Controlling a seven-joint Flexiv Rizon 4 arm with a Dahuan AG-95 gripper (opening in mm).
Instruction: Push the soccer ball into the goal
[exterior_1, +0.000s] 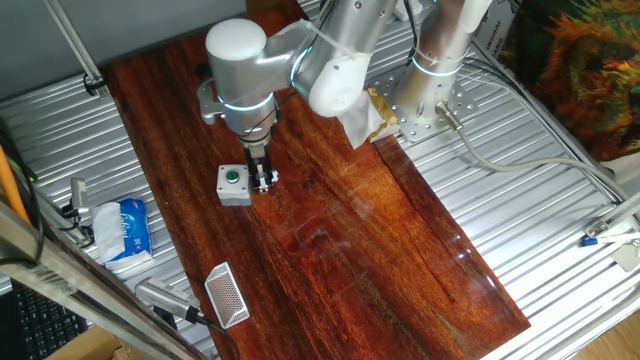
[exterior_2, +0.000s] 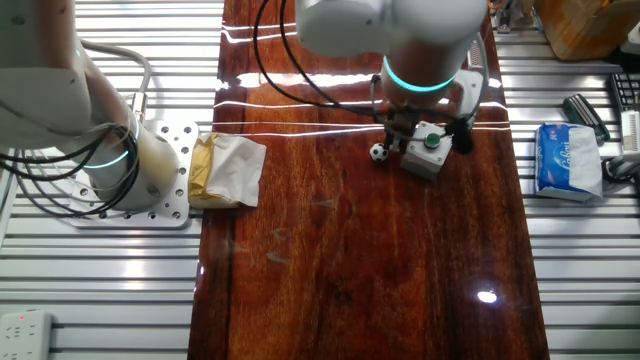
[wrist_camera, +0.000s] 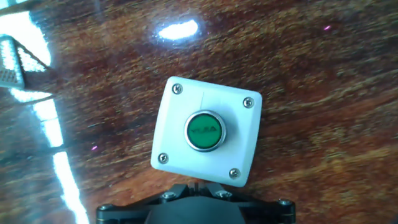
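Gripper (exterior_1: 264, 183), fingers pressed together, sits beside the soccer ball (exterior_2: 378, 152); it should nudge gently toward the goal (exterior_1: 227, 295), dodging the button box (wrist_camera: 207, 131).

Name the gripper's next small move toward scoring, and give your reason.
Probably a short nudge that rolls the soccer ball clear of the button box toward the goal. The gripper hangs low between ball and box, and the goal lies well down the table from there. The jaws are closed.
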